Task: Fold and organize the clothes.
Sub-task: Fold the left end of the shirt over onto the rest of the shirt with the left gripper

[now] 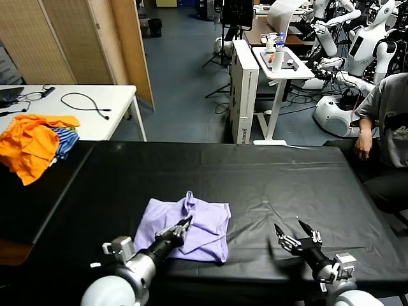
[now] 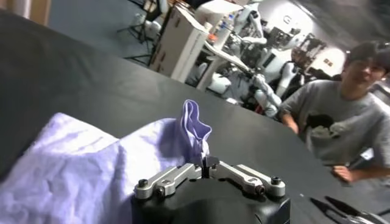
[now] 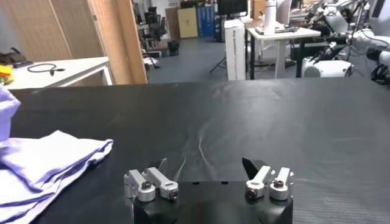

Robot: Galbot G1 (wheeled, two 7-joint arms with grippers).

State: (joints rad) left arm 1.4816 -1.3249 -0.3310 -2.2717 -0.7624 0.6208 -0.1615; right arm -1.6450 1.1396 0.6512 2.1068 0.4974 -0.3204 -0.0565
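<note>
Pinching a raised fold of T-shirt [image 1: 191, 226] — left gripper [image 1: 185, 224] clamped atop it.

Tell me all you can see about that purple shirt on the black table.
The T-shirt is pale lavender, soft cotton by its look, lying folded into a rumpled, roughly square bundle near the front edge of the black table. One fold stands up in a small peak. The left gripper is shut on its cloth; the open right gripper hovers apart from it.

No words or numbers can be read anywhere. The white box [image 1: 244, 89] far behind the desk has small dark marks on its side, too tiny to read.
</note>
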